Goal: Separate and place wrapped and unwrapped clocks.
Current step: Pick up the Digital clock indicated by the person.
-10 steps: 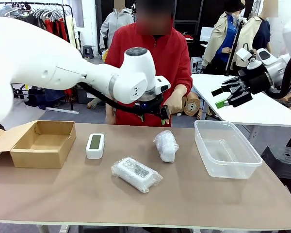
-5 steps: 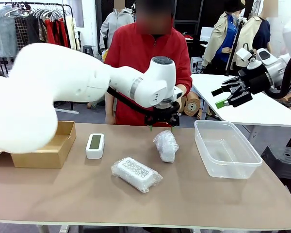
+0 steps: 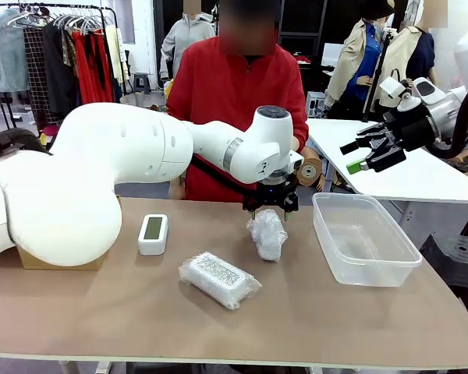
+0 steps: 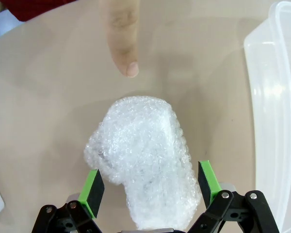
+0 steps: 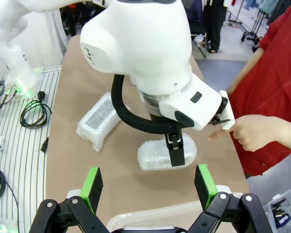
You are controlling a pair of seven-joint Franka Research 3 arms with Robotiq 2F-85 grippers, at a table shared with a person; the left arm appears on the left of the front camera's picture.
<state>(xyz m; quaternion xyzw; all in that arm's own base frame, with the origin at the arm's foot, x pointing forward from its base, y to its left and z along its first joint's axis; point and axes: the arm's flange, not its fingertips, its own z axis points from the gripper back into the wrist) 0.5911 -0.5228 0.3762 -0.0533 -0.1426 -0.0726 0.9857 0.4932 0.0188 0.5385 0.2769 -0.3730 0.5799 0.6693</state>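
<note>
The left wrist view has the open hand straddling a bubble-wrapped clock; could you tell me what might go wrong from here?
1. The person's finger points just beyond the wrapped clock, near the left hand; closing or lifting might brush it.
2. The bubble wrap looks loose, so the pads may pinch only wrap and the clock could slip.
3. The clear bin stands close alongside; a swing might clip its rim.

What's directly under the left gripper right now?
A bubble-wrapped clock lies on the table between the pads of the open left gripper. The wrap hides the clock itself; a person's finger points at it.
</note>
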